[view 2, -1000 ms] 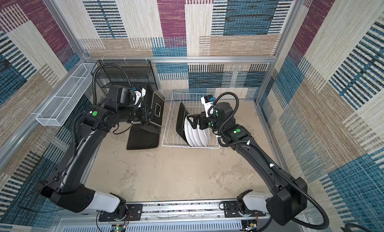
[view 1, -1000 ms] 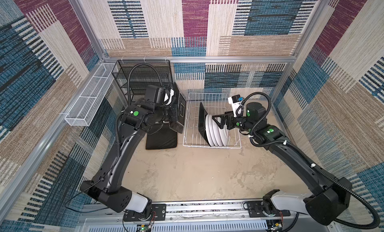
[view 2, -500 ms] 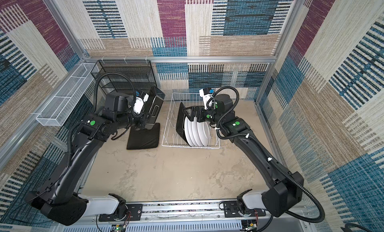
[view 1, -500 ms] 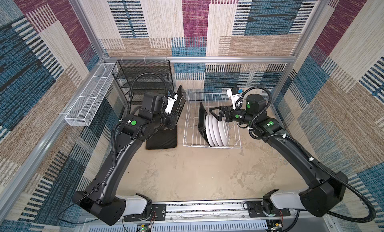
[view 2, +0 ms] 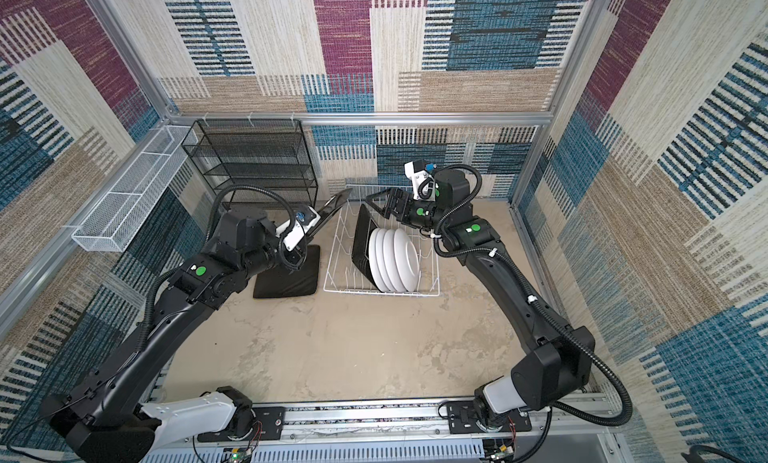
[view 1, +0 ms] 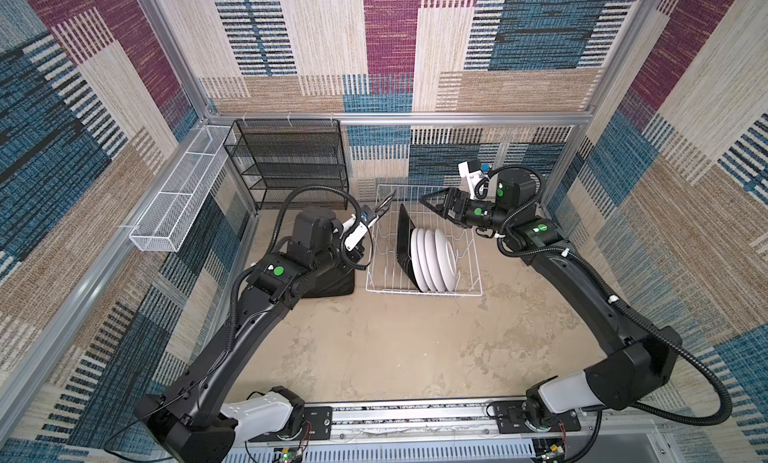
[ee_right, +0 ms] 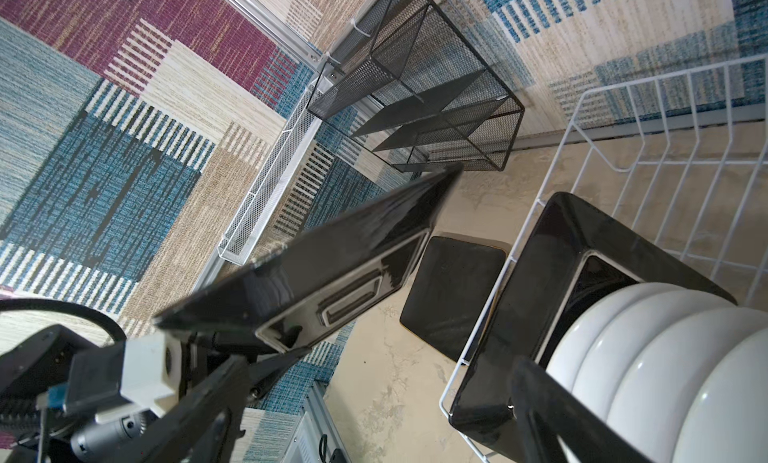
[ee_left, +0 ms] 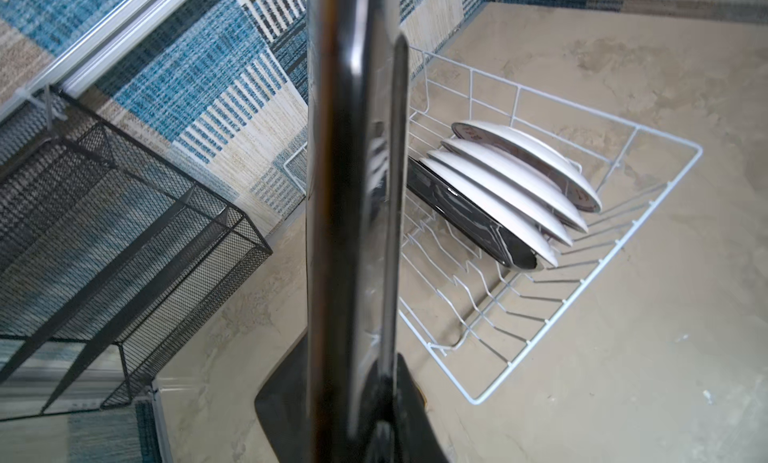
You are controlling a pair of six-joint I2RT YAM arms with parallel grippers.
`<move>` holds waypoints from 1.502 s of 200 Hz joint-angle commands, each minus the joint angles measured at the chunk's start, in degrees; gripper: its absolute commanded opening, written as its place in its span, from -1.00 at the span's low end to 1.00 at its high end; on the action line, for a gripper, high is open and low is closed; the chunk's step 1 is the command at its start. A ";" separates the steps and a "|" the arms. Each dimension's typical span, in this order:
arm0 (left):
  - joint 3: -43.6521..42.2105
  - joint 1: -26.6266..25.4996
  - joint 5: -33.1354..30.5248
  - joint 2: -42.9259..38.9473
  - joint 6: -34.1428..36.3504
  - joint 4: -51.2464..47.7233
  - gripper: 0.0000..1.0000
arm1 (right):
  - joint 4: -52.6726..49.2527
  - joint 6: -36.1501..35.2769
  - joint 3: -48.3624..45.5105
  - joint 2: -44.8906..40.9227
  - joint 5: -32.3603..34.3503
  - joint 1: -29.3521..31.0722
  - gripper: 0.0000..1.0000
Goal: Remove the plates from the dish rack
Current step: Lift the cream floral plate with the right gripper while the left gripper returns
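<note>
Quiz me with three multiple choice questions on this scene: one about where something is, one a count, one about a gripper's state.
1. Where does the flat-lying square plate rest? A. On the table beside the dish rack. B. Upright in the dish rack. C. In the right gripper.
2. How many round white plates stand in the dish rack? A. Two. B. Four. C. Six.
3. What state is the right gripper in? A. Open, empty. B. Shut on a round plate. C. Shut on a square plate.
Answers: 1A, it lies on the tabletop beside the rack; 2B, four white rims show; 3A, its jaws stand apart.
</note>
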 commanded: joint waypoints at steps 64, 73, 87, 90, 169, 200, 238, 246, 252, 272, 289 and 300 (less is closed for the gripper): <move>-12.67 -5.66 -11.22 -1.43 25.71 36.25 -1.00 | -2.89 4.82 8.73 9.95 -6.49 0.06 0.84; -14.23 -6.18 -11.76 -1.49 27.48 39.06 -1.00 | -2.88 4.92 8.84 10.47 -5.91 0.23 0.82; -16.72 -7.21 -12.78 -1.41 30.46 43.44 -1.00 | -3.41 4.93 9.49 11.34 -5.33 0.53 0.79; -17.24 -7.39 -12.97 -1.41 31.09 44.36 -1.00 | -3.54 4.92 9.61 11.54 -5.25 0.55 0.79; -21.64 -9.56 -14.71 -0.10 36.95 53.47 -1.00 | -4.70 6.14 8.06 13.50 -5.52 1.83 0.50; -22.05 -10.49 -16.07 0.79 38.69 54.64 -1.00 | -4.65 6.17 7.14 13.63 -6.29 1.99 0.29; -23.30 -10.76 -16.03 1.10 39.81 55.92 -1.00 | -4.40 6.28 6.73 14.29 -7.68 2.06 -0.11; -23.31 -10.79 -16.06 1.19 40.04 55.98 -1.00 | -4.22 6.29 6.66 14.24 -8.12 1.98 -0.23; -23.32 -10.72 -16.22 1.27 40.18 56.08 -1.00 | -3.92 6.33 6.44 14.21 -8.39 1.99 -0.32; -23.58 -10.77 -16.72 1.49 40.63 56.99 -1.00 | -3.76 6.42 6.12 13.99 -8.99 2.00 -0.49; -23.58 -10.73 -17.18 1.81 40.66 57.41 -1.00 | -3.27 6.42 5.84 13.69 -9.54 2.00 -0.66; -23.31 -10.79 -17.50 2.01 40.41 57.01 -1.00 | -2.59 6.57 5.63 13.51 -10.23 1.94 -0.72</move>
